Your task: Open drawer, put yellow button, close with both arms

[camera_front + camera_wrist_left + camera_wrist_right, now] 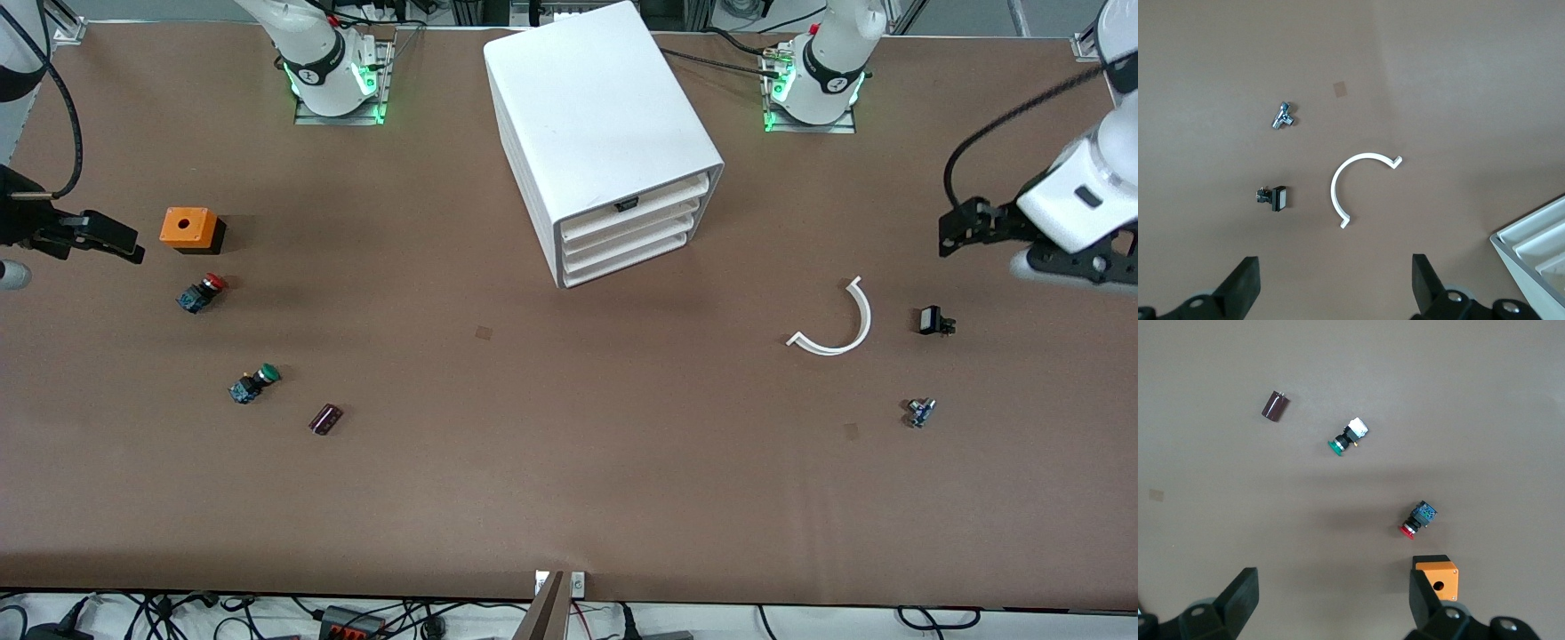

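Drawer: we see the top drawer [667,190] pushed in flush with the three below it, a small black handle at the middle of its front.
Cabinet: the white cabinet [596,116] stands between the two arm bases, turned at an angle, its drawer fronts facing the camera and slightly toward the left arm's end.
Left gripper: the left gripper [1335,283] hangs over the table at the left arm's end, fingers spread wide and holding nothing.
Under it: we make out a white curved strip [840,322], a small black part [933,320] beside it and a small metal-and-blue part [920,412] nearer the camera.
Right gripper: the right gripper [1331,600] hangs over the right arm's end, fingers likewise spread and empty, just beside an orange box [188,228].
Around the box: a red-capped switch [201,292] lies near it, a green-capped switch [254,383] nearer the camera, and a dark cylinder [325,419] beside that.
Table: the brown table [569,480] carries them all.
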Tool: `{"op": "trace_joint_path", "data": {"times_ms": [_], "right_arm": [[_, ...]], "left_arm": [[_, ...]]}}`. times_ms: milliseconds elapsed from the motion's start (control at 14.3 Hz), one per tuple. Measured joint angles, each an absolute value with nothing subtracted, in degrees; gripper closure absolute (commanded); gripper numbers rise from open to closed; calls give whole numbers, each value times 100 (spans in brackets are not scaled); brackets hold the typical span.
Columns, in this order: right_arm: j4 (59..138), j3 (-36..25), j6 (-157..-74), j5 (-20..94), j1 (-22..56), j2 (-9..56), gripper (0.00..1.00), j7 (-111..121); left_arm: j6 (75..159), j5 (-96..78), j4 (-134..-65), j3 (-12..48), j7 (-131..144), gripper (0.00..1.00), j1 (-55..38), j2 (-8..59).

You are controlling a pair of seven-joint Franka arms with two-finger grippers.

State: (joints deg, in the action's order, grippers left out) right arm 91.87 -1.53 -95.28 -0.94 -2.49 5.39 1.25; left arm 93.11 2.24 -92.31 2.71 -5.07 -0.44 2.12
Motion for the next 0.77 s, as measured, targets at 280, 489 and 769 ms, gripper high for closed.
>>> {"op": "trace_joint_path", "data": {"times_ms": [280, 489, 769], "right_arm": [[9202, -150, -9554, -94, -248, 539, 0, 127], [9207, -136, -9596, -94, -246, 539, 0, 129], [9208, -128, -9604, -94, -245, 539, 0, 129]], "left_arm": [[9634, 74, -9692, 41, -518, 0, -205, -47], [9641, 53, -9725, 38, -518, 0, -215, -41], [9641, 49, -9725, 30, -518, 0, -218, -41]]}}
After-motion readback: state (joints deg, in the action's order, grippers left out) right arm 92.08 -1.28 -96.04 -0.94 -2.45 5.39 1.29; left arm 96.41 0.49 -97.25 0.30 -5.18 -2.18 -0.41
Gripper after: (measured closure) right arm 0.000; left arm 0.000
